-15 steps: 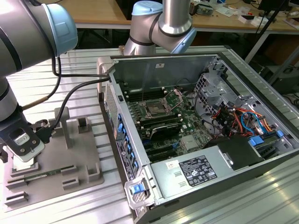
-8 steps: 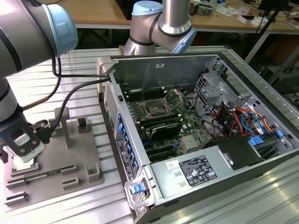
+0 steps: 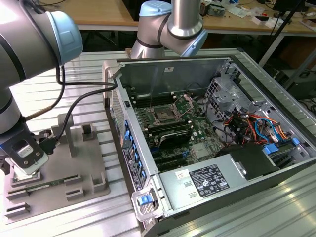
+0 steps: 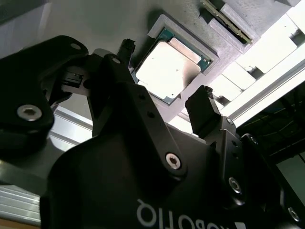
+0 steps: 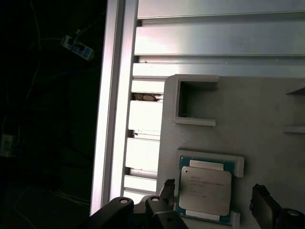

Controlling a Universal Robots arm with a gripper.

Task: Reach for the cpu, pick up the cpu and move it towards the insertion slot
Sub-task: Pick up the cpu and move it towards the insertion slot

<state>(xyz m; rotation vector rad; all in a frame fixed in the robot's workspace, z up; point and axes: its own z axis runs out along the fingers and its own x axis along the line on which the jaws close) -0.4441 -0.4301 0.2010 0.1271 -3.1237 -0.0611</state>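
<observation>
My hand (image 4: 164,78) is open and poised directly over the cpu (image 5: 206,191). In both wrist views my two black fingers (image 4: 202,109) stand apart, one on each side of the chip, with its pale silvery top showing in the gap between them. I cannot tell whether either fingertip touches its rim, but the jaws are not closed on it.

The cpu lies flat in a shallow square recess (image 5: 238,162) of the grey tray (image 3: 84,168), directly beneath my hand, its darker greenish edge showing around the metal top. Just beyond the cpu's recess, a long thin memory stick (image 4: 224,20) rests in a narrow groove of the same tray. The tray sits on a ribbed aluminium tabletop (image 3: 98,219), whose edge lies close beside my hand.

In the exterior view my arm (image 3: 29,44) bends down from above to the tray. The insertion slot (image 3: 163,117) lies well away from my hand, inside the open computer case (image 3: 168,74). It is a square socket with a shiny metal frame, set on the green motherboard (image 3: 197,133), and nothing sits in it.
</observation>
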